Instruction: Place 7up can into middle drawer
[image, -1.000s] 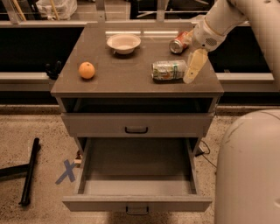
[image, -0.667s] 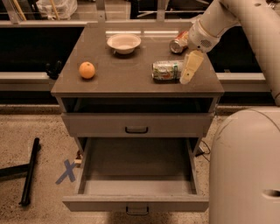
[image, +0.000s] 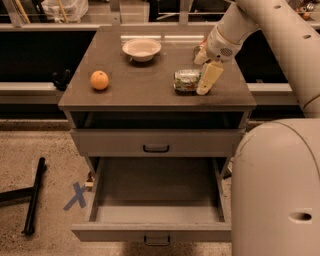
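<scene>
The 7up can (image: 185, 80) lies on its side on the cabinet top (image: 135, 87), near the right front edge. My gripper (image: 203, 85) hangs down from the white arm at the can's right end, touching or almost touching it. The middle drawer (image: 155, 202) is pulled wide open at the bottom of the cabinet, and its tray shows nothing inside. The drawer above it (image: 156, 142) is shut.
A white bowl (image: 142, 49) stands at the back of the top and an orange (image: 99, 80) at the left. A red-orange can (image: 200, 51) sits partly hidden behind my arm. My white base (image: 277, 190) stands right of the open drawer. A black bar (image: 34, 195) and a blue X (image: 76, 196) are on the floor at the left.
My gripper has moved a little to the left and down, closing in on the right end of the 7up can. The can and the drawers have not moved.
</scene>
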